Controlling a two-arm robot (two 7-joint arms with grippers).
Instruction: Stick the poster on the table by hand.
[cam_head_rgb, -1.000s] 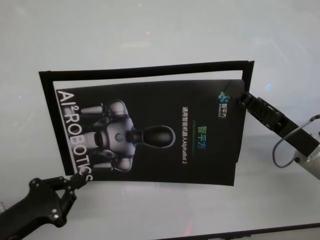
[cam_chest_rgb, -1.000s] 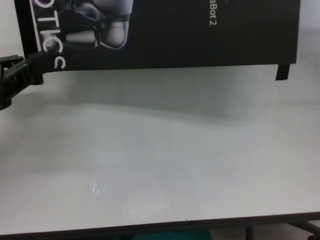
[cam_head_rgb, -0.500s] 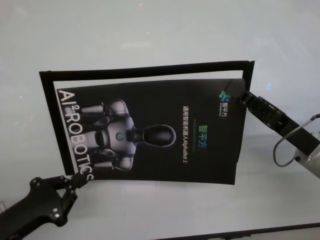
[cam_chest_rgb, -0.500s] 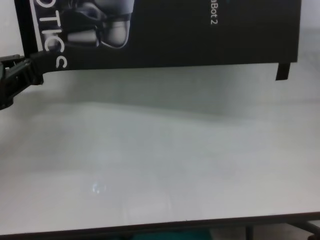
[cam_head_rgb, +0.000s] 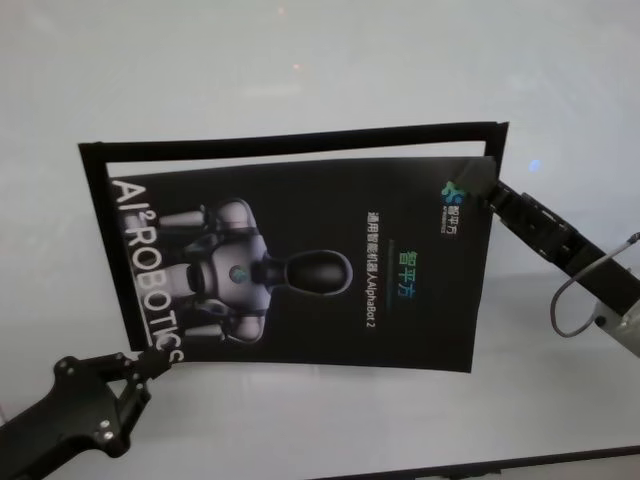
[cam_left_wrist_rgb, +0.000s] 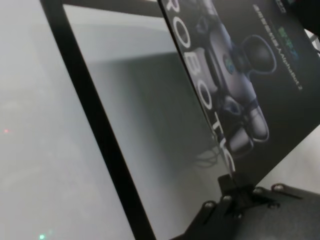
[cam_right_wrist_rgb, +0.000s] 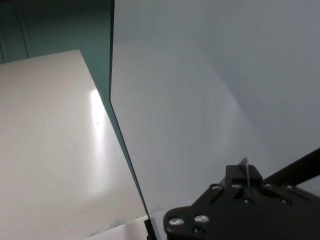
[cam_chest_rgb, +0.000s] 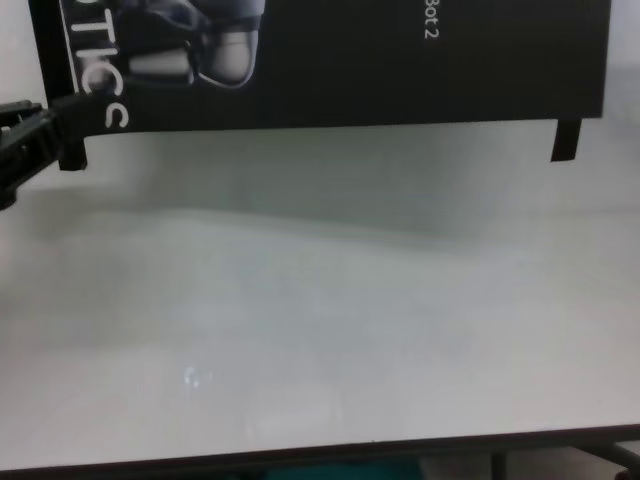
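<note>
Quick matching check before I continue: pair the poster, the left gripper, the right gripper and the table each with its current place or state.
Things:
1. poster
2. left gripper
3. right gripper
4. table

States:
A. plain white surface under everything
B. pinching the poster's near left corner
C. held at two opposite corners
D. gripping the poster's far right corner

Pairs: 1-C, 2-B, 3-D, 4-A

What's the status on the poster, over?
Left end effector pinching poster near corner; right end effector gripping far corner. Poster held over table, inside black strips. Nothing obstructing.
</note>
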